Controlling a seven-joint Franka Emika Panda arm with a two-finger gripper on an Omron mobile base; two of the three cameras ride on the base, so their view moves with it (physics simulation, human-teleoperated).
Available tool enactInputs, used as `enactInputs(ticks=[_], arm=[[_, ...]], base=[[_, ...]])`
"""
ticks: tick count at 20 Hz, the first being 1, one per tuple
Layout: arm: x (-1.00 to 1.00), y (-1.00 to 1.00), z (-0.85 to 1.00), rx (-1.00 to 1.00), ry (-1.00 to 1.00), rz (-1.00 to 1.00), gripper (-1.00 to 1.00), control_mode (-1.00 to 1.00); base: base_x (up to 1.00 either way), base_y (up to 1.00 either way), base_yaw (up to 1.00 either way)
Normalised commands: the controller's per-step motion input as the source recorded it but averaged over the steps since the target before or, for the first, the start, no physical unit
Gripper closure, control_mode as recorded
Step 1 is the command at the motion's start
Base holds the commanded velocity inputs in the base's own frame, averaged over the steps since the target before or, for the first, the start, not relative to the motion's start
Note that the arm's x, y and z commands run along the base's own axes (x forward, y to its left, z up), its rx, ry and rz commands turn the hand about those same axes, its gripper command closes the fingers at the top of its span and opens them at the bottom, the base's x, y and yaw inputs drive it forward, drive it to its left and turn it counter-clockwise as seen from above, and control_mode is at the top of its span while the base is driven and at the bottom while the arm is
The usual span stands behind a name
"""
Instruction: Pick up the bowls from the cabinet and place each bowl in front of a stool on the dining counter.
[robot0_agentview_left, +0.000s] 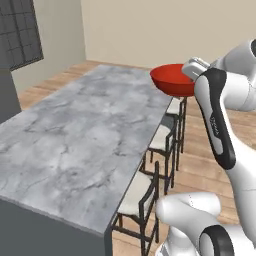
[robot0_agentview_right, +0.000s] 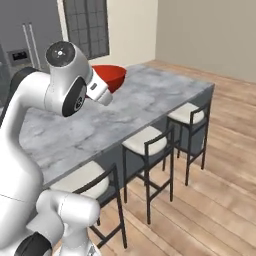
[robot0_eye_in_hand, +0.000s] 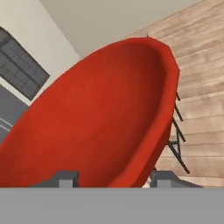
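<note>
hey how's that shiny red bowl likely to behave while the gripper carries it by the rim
The wide, shallow glossy red bowl looks rigid, so it probably won't flex. Its glossy surface may be slippery. The gripper pinches just one edge of the rim, so the bowl could pivot or tilt above the grey-white veined marble dining counter.

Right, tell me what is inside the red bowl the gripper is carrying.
The red bowl looks empty: the hand view shows bare glossy red inside. The gripper grips its rim, which hides the lowest strip of the inside.
</note>
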Motion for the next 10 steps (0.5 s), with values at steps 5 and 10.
enactInputs(ticks=[5, 10], arm=[[0.00, 0.00, 0.00, 0.00, 0.00, 0.00, 1.00, 1.00], [0.00, 0.00, 0.00, 0.00, 0.00, 0.00, 1.00, 1.00]], base=[[0.63, -0.03, 0.75], [0.66, -0.32, 0.74]])
